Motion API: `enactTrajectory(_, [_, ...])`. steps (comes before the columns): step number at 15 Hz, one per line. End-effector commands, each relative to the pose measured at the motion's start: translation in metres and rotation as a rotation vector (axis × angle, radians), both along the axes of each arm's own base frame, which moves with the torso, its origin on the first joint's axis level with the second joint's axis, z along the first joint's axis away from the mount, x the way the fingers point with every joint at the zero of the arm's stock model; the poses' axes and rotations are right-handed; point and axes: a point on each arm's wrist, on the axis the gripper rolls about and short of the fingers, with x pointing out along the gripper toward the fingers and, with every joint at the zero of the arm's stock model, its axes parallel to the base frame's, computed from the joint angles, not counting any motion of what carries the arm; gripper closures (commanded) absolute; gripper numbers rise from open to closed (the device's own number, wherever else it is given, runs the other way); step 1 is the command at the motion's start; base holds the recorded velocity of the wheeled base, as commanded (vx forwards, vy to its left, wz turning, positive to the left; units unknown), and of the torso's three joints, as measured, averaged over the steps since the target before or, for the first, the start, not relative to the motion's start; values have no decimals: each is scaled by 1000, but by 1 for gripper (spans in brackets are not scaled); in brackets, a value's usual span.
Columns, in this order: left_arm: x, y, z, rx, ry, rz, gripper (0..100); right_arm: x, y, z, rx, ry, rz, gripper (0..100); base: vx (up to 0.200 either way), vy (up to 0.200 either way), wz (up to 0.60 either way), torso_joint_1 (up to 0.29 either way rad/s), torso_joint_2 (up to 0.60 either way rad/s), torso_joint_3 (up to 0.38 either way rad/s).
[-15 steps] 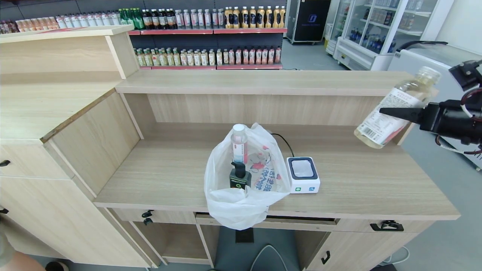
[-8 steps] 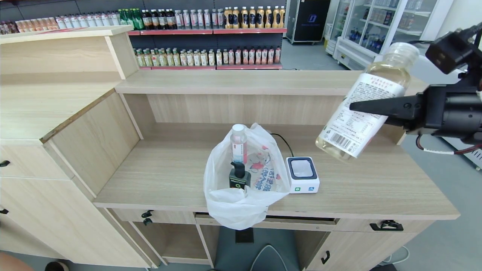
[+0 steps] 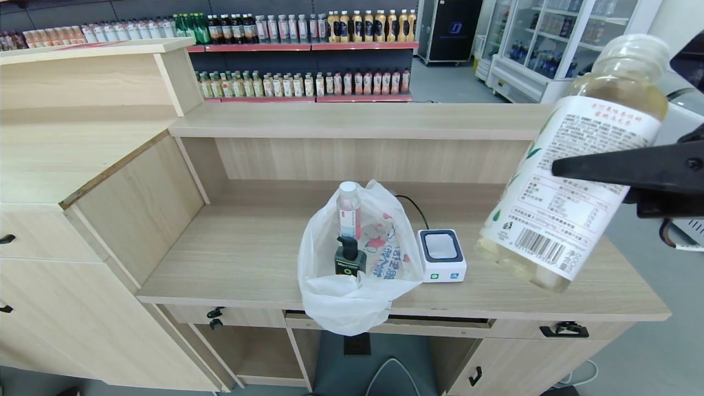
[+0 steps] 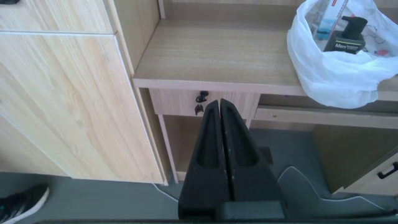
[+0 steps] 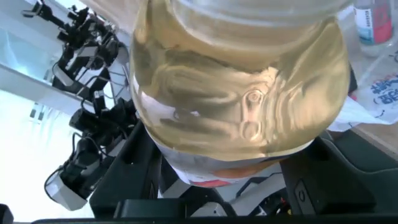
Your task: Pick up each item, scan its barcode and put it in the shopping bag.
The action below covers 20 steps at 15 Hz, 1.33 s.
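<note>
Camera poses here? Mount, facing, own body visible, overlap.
Head: up top, facing forward-down at light wood counter, white plastic shopping bag, white box scanner; right gripper holds clear pale-yellow drink bottle.
Left wrist: low before the counter front, looking along shut left gripper.
Right wrist: close on the bottle's cap end, gripper body around it.
Shared: bag, head/left wrist; bottle, head/right wrist.

bottle (image 3: pixel 550 220): pale yellow, white label | bag (image 3: pixel 352 305): white, red-blue print | scanner (image 3: pixel 443 257): white
</note>
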Motion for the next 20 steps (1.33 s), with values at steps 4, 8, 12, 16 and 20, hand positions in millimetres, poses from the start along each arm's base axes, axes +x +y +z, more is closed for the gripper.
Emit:
enactTrajectory(4, [0, 0, 0, 0, 0, 1, 100, -22, 2, 4, 14, -37, 62, 100, 0, 0, 0, 0, 0, 0])
enactTrajectory(8, [0, 0, 0, 0, 0, 1, 100, -38, -1, -11, -9, -42, 93, 100, 0, 0, 0, 0, 0, 0])
enactTrajectory(12, [0, 0, 0, 0, 0, 1, 100, -48, -6, -18, -12, -38, 93, 100, 0, 0, 0, 0, 0, 0])
enactTrajectory(16, [0, 0, 0, 0, 0, 1, 100, -59, -14, -22, -22, -38, 73, 100, 0, 0, 0, 0, 0, 0])
enactTrajectory(20, [0, 0, 0, 0, 0, 1, 100, -66, -21, -36, -100, -37, -6, 100, 0, 0, 0, 0, 0, 0])
